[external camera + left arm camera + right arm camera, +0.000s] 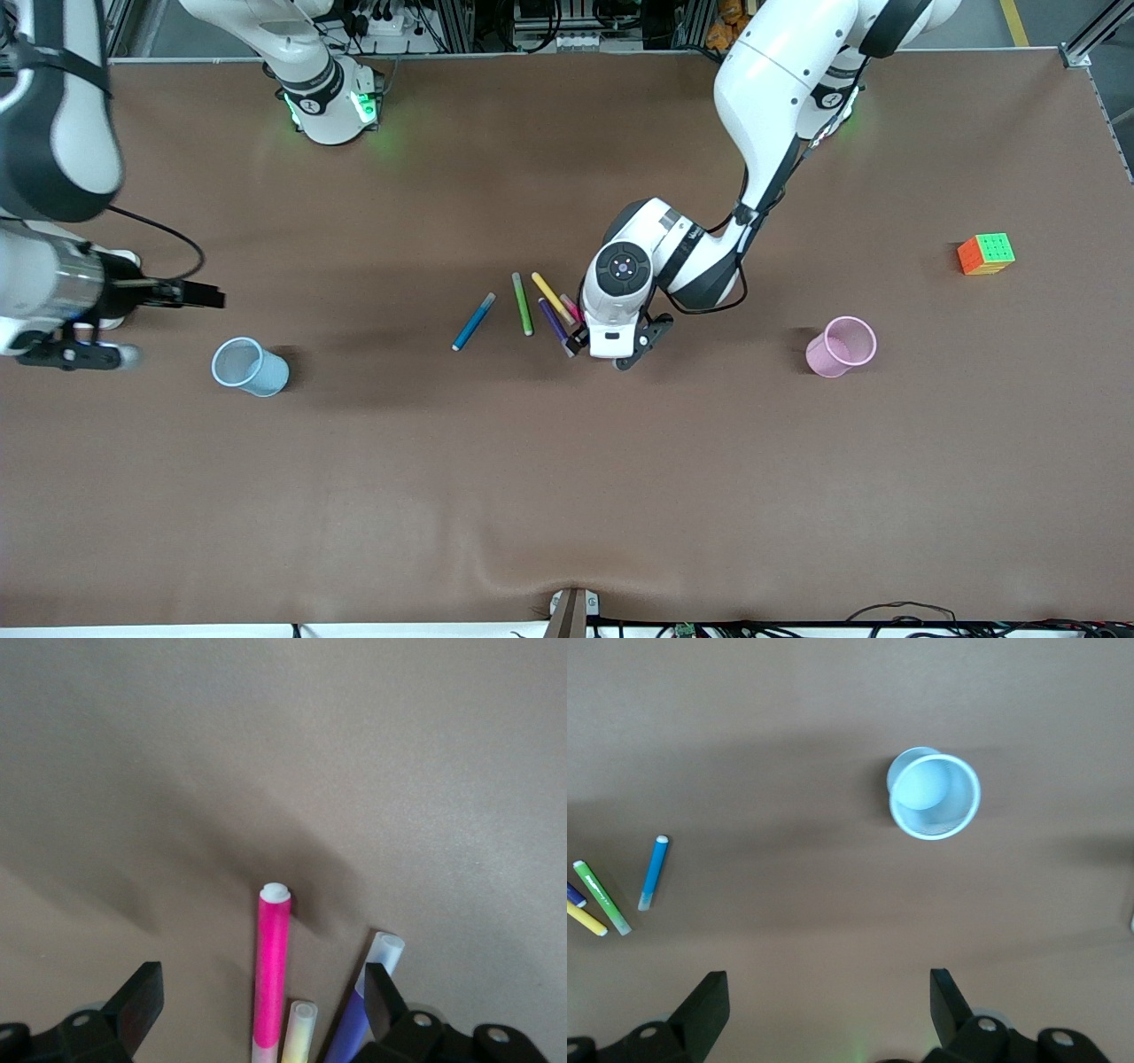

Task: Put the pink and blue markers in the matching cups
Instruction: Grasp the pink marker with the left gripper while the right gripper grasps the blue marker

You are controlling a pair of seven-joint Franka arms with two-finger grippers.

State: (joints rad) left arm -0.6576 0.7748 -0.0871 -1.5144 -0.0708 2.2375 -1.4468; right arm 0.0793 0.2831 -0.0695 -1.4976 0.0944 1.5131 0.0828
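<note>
Nearest the front camera stand my two targets, the light blue mesh cup (251,366) toward the right arm's end of the table and the pale pink mesh cup (841,346) toward the left arm's end, both showing nothing inside, so by my judgement neither marker has been delivered yet. Between them lies the row of pens: the mid-blue marker (474,322), a green marker (523,304), a yellow marker (553,299), a purple marker (555,322) and the magenta-pink marker (572,307), half hidden under my left gripper (611,347), which is low over that end of the row. A multicoloured puzzle cube (986,253) sits apart. From my left wrist, my fingers (137,1001) are spread wide and empty, with the pink marker (272,970) lying between them, not yet pinched. From my right wrist, my right gripper (824,1005) waits open and empty, to one side of the blue cup (934,795), the blue marker (654,872) well apart from it.
</note>
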